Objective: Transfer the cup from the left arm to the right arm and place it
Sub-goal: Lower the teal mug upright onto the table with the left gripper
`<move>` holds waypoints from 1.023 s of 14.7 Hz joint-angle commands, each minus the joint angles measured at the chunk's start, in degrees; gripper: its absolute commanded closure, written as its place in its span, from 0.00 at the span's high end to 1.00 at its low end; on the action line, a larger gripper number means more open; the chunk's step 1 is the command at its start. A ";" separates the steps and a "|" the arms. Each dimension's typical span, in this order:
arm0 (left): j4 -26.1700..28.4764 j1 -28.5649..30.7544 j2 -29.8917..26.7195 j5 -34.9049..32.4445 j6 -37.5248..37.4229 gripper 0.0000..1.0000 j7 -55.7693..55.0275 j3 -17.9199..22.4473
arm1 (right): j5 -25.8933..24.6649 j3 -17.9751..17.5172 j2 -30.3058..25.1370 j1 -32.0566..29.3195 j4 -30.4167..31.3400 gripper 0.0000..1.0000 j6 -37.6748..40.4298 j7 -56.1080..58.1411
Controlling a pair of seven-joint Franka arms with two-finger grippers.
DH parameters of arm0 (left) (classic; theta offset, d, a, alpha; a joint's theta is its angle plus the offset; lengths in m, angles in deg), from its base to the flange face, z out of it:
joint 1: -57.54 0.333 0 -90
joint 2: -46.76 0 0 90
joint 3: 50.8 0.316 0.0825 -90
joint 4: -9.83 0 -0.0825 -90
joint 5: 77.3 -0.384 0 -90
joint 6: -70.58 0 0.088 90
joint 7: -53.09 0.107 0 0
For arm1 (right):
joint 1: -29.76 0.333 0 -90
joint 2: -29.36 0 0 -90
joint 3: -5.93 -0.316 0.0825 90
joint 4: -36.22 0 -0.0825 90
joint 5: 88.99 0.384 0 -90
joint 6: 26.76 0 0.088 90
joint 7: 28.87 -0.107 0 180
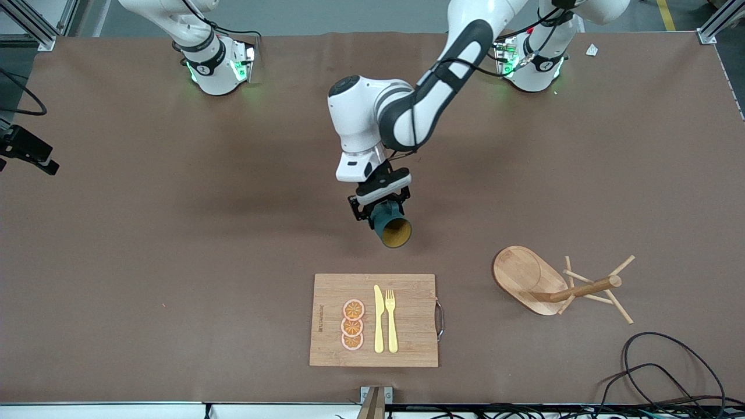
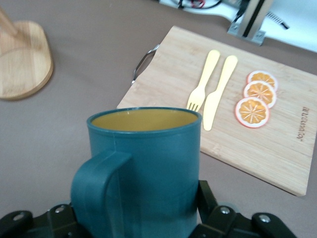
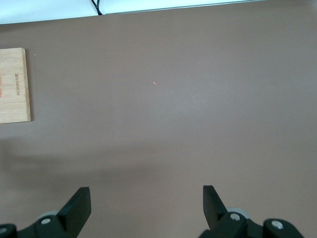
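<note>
The right wrist view shows the right gripper (image 3: 147, 208), fingers apart above bare counter (image 3: 198, 99); the left gripper (image 1: 379, 210) clamps the cup (image 1: 391, 226) between its fingers.

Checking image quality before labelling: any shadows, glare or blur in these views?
Front view: soft shadow on the table under the left gripper holding the cup, no glare. Left wrist view: cup sharp. Right wrist view: faint shadow near the open fingers.
</note>
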State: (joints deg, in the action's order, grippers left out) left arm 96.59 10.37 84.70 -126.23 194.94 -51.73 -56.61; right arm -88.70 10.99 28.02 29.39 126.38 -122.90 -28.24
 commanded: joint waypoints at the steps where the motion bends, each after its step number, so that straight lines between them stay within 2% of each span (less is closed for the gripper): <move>1: -1.59 -2.31 3.71 -8.17 -2.52 0.72 -5.81 0.71 | 0.06 -1.03 -0.77 -1.47 0.99 1.00 -0.19 0.87; 3: -1.60 -3.80 5.47 -12.84 -3.50 0.72 -9.68 0.71 | 0.06 -1.03 -0.77 -1.47 0.99 1.00 -0.19 0.87; 6: -1.60 -6.26 6.61 -16.37 -3.85 0.72 -13.47 0.80 | 0.06 -1.03 -0.77 -1.47 0.99 1.00 -0.19 0.87; 9: -1.68 -8.46 10.04 -24.00 -7.45 0.72 -17.16 0.71 | 0.06 -1.03 -0.68 -1.47 0.99 1.00 -0.19 0.87; 15: -1.51 -10.66 14.09 -32.88 -10.62 0.72 -26.20 0.71 | 0.06 -1.03 -0.68 -1.47 0.99 1.00 -0.19 0.87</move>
State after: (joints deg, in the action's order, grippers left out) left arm 96.48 0.89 97.40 -155.79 186.10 -74.77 -56.49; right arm -88.70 10.99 28.02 29.38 126.46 -122.90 -28.24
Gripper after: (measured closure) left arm 0.154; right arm 0.000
